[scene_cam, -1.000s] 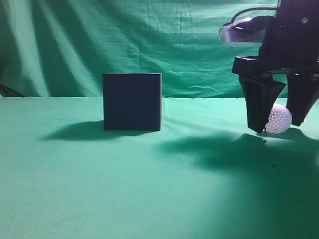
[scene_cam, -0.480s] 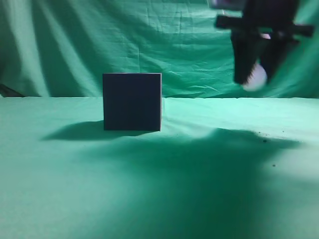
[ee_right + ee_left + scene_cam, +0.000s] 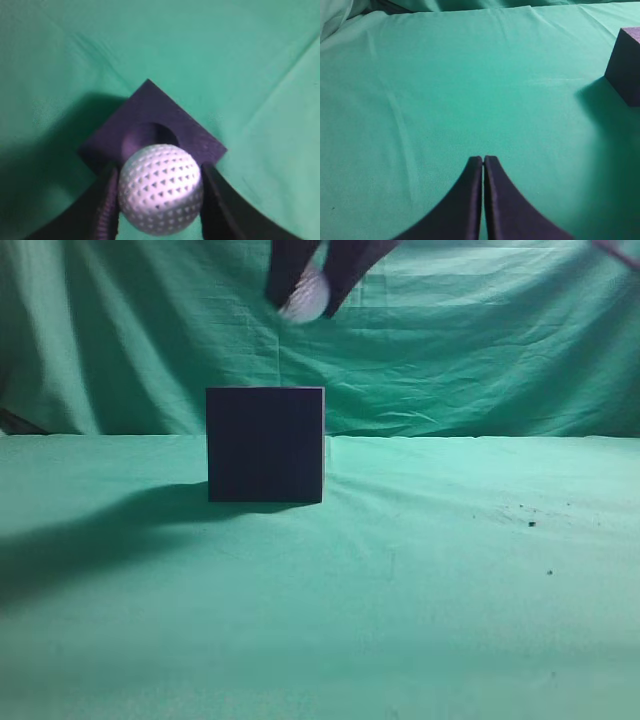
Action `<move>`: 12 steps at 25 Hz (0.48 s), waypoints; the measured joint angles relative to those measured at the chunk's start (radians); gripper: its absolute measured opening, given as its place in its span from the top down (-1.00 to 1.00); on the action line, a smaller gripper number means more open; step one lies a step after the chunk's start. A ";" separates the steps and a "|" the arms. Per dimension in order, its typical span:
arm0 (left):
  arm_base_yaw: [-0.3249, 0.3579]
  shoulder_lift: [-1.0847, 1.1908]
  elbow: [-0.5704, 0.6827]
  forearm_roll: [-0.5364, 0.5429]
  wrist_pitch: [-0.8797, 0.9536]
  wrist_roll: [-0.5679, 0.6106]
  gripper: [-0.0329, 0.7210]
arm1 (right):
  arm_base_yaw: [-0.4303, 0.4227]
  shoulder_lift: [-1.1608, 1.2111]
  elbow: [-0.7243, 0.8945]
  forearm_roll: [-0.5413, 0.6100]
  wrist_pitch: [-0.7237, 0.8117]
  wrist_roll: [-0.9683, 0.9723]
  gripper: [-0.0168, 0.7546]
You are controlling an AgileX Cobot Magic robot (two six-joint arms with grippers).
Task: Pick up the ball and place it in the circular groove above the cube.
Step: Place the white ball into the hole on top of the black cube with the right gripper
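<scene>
The dark cube [image 3: 265, 444] stands on the green cloth left of centre. My right gripper [image 3: 308, 298] hangs well above its top, shut on the white dimpled ball [image 3: 305, 294]. In the right wrist view the ball [image 3: 160, 187] sits between the two dark fingers [image 3: 102, 205], and the cube's top [image 3: 195, 135] with its round groove [image 3: 145, 137] lies below, just beyond the ball. My left gripper [image 3: 483, 159] is shut and empty over bare cloth, with the cube's corner [image 3: 626, 65] at its far right.
A green cloth [image 3: 450, 590] covers the table and a green draped backdrop [image 3: 480, 340] hangs behind. A few dark specks [image 3: 530, 523] lie on the cloth at the right.
My right gripper has lifted the ball off the cloth at the right and carried it up and leftward to above the cube. The cube has not moved.
</scene>
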 joint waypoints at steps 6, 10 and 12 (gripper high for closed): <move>0.000 0.000 0.000 0.000 0.000 0.000 0.91 | 0.040 0.095 0.000 0.002 -0.071 -0.002 0.18; 0.000 0.000 0.000 0.000 0.000 0.000 0.91 | 0.040 0.126 -0.024 0.007 -0.089 -0.002 0.18; 0.000 0.000 0.000 0.000 0.000 0.000 0.91 | 0.040 0.132 -0.028 0.020 -0.091 -0.002 0.18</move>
